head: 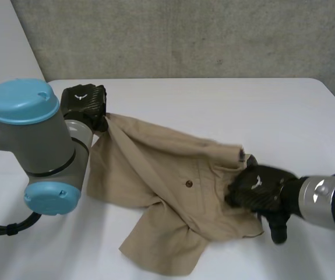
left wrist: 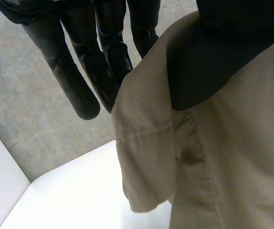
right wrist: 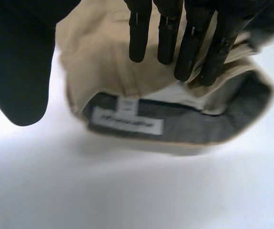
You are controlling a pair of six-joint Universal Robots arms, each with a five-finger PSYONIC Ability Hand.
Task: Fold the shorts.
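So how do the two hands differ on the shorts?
Left hand pinches a lifted corner of the shorts between thumb and fingers; right hand moves straight fingers above the shorts, thumb clear of the cloth. Both are black, but only the left touches the shorts.

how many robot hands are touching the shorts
1: the black left hand pinches a corner of the tan fabric shorts; the black right hand hovers open over the shorts.
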